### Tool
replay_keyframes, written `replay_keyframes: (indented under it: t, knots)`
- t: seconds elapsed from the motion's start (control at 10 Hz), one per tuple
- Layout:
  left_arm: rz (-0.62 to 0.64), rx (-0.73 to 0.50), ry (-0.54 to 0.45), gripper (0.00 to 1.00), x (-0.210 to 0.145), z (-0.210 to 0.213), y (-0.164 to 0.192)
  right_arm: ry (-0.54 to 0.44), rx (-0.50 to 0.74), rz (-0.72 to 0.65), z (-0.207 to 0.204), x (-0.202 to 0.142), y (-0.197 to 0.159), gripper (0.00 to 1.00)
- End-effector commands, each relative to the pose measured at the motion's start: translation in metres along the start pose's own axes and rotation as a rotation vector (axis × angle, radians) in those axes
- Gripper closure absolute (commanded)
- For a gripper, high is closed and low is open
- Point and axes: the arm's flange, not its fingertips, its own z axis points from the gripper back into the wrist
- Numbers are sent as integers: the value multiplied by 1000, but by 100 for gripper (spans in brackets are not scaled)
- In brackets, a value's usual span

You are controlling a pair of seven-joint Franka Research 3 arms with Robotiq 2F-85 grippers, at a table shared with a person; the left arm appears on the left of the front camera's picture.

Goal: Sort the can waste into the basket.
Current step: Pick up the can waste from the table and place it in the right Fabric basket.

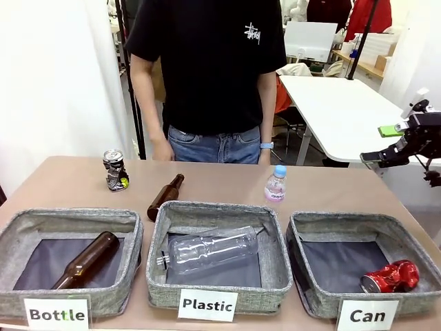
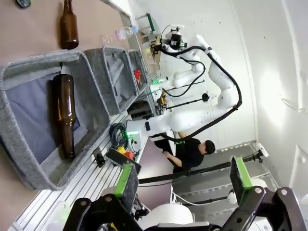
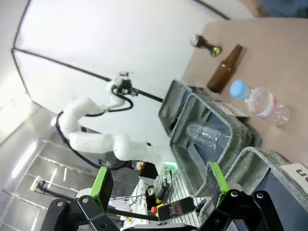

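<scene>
In the front view the right gripper (image 1: 383,143) was cut off by the picture's right edge. Little more than its two fingers could be made out, raised above the far right corner of the table (image 1: 344,193). The white label of the basket (image 1: 344,222) was clipped by the bottom edge, though "Can" could be read on it. In the left wrist view the dark can (image 2: 22,3) was cropped by the top edge, and its marks could not be told. The red can (image 1: 391,276) was seen in that view merely as a small red patch inside the farthest bin. In the right wrist view the basket was cut by the right and bottom edges, and its label was only partly seen.

The right gripper's fingers were spread wide, with nothing held between them. The left gripper (image 2: 183,177) was likewise spread wide, with nothing grasped. The red can was found lying on its side in the basket's front right corner, lower than the right gripper, nearer the robot's side of the table and well apart from it. The dark can was seen standing upright on the table's far left, behind the "Bottle" bin (image 1: 69,221) and well apart from both grippers. In the right wrist view it was seen far beyond the fingers, past a brown bottle (image 3: 224,70) lying on the table.
</scene>
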Motion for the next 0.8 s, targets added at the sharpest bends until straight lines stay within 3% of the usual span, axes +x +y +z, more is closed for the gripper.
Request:
replay_keyframes:
  t: [0.0,0.3,0.4,0.5,0.7]
  knots:
    - [-11,12,31,0,-5,-40,8,2,-3,1,0,0,-2,0]
    - [0,-4,84,0,-8,-104,19,2,-3,1,0,0,-2,0]
    - [-39,96,87,0,-10,-120,30,2,-3,1,0,0,-2,0]
    - [21,-1,106,0,-4,-87,24,2,-3,1,0,0,-2,0]
    - [21,-1,106,0,-4,-87,24,2,-3,1,0,0,-2,0]
